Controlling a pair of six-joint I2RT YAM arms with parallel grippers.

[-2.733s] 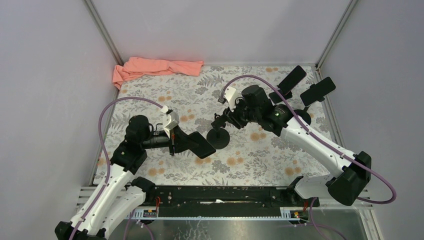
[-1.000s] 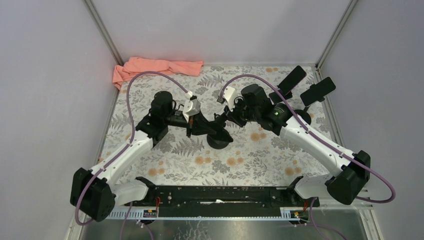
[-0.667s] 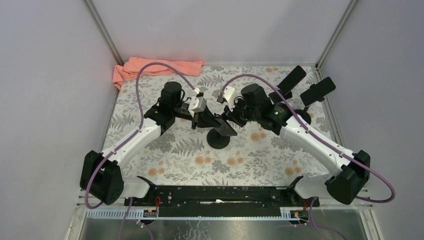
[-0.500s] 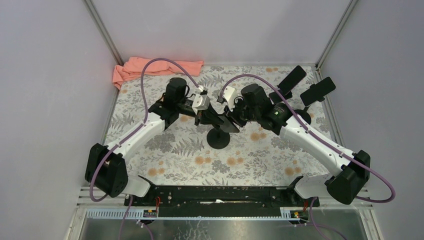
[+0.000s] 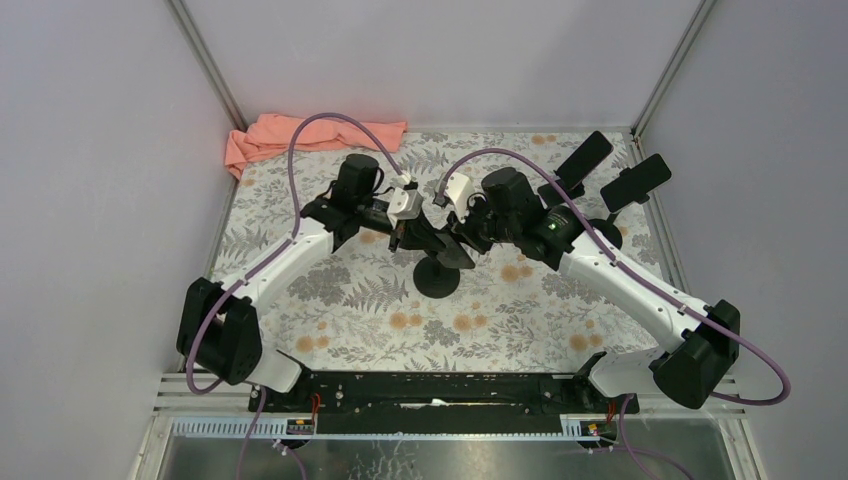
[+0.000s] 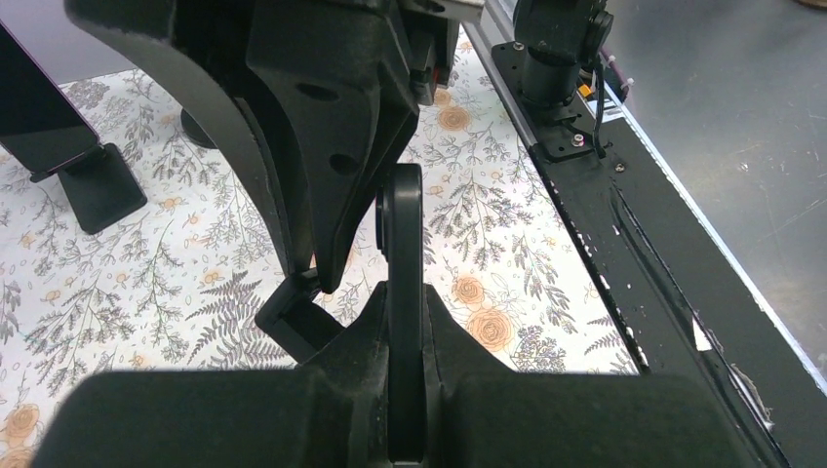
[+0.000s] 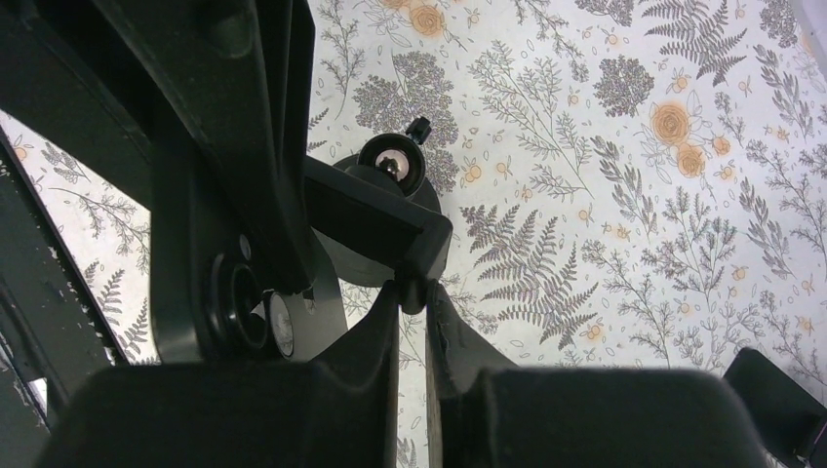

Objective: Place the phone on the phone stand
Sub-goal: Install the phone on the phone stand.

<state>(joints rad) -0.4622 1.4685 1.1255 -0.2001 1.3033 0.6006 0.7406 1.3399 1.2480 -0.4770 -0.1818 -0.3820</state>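
Note:
My left gripper [image 5: 416, 233] is shut on the black phone [image 5: 443, 247] and holds it tilted, just above the round base of the black phone stand [image 5: 437, 279]. In the left wrist view the phone [image 6: 403, 244] shows edge-on, clamped between the jaws of that gripper [image 6: 403, 304]. My right gripper [image 5: 464, 238] is shut on a corner of the stand's plate [image 7: 375, 219], pinched at the tips of the gripper [image 7: 413, 292]. The phone's back with its camera lenses [image 7: 239, 302] stands close beside that plate. Whether phone and plate touch is hidden.
Two more dark phones on stands [image 5: 585, 160] [image 5: 636, 181] stand at the back right, one of them [image 6: 59, 146] visible in the left wrist view. A pink cloth [image 5: 310, 133] lies at the back left. A black rail [image 5: 440, 390] runs along the near edge of the floral mat.
The left arm has carried the phone from the front left up and right to the stand. The right arm has stayed at the stand, still shut on it.

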